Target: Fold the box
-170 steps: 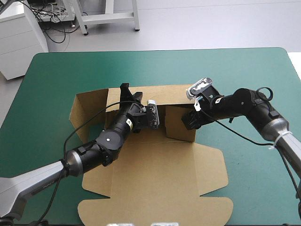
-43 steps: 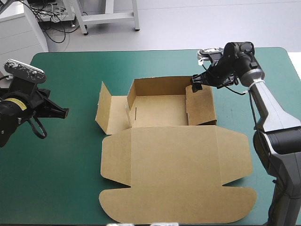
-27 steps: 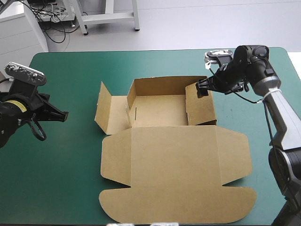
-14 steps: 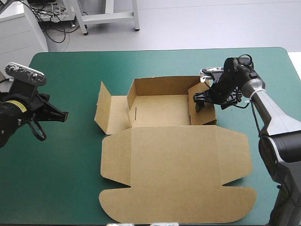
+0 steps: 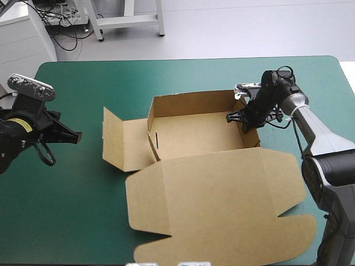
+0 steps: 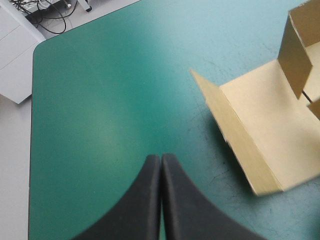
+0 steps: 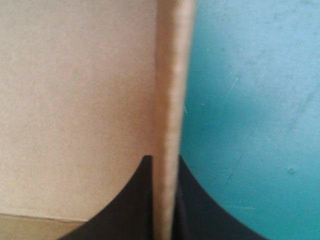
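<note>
One brown box (image 5: 213, 191): open tray, lid flat on the near side. Two grippers: right gripper (image 5: 237, 117) pinches its right wall, left gripper (image 5: 79, 135) is pressed together, well apart at left.

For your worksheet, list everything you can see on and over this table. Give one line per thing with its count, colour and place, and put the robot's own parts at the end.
Table cover: one, teal-green, under everything.
Box: one, brown, mid-table. It is an open tray with its walls raised, a side panel folded out to the left and the lid lying flat toward the near edge.
Left gripper: one, black, over bare cover near the table's left edge, apart from the box, jaws shut and empty.
Right gripper: one, black, at the tray's right wall, jaws shut on the box with the wall between them.
</note>
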### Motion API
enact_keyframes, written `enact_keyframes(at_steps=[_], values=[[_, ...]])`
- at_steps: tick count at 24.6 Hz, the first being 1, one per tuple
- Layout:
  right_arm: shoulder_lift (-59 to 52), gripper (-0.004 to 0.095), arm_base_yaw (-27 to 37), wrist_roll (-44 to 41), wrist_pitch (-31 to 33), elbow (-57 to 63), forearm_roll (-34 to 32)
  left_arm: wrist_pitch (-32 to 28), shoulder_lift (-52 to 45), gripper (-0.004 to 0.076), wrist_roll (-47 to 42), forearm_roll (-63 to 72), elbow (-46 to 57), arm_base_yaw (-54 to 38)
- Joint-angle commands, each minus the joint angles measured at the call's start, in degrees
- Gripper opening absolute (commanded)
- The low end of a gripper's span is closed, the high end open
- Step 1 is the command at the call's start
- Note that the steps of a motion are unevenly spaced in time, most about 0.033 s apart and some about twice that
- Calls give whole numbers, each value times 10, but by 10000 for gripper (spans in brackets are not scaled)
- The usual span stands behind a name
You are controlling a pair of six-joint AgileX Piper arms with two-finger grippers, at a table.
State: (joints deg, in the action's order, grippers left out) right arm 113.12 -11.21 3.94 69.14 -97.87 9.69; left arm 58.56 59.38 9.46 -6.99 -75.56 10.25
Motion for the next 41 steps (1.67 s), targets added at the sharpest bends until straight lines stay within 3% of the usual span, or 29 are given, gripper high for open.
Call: enact_keyframes(at_steps=[1,8,11,14,18,21,23,27,28,33,41], values=[[-31,-22,1,8,10,-20,9,-33,-6,-12,-7,3,-14,0],[-58,-23,1,22,22,-71,10,-38,1,-13,-7,-3,19,0],[-99,-23,1,53,22,-103,-14,-71,5,-13,-11,-33,58,0],[-158,-23,3,67,22,-117,-62,-94,5,-12,-76,-104,90,0],[-218,-24,34,85,22,-117,-60,-124,5,-6,-84,-98,110,-10],[-246,-23,79,113,22,-117,-9,-186,20,-6,10,47,123,-67],[-257,-23,104,132,22,-117,36,-193,55,-6,138,222,123,-120],[-265,-23,116,138,22,-117,59,-190,117,-6,292,459,123,-185],[-266,-23,116,138,22,-117,61,-171,149,-6,357,548,123,-201],[-266,-23,116,149,22,-117,86,-77,231,-6,483,733,123,-206],[-264,-23,116,159,22,-117,102,100,312,-8,561,926,123,-204]])
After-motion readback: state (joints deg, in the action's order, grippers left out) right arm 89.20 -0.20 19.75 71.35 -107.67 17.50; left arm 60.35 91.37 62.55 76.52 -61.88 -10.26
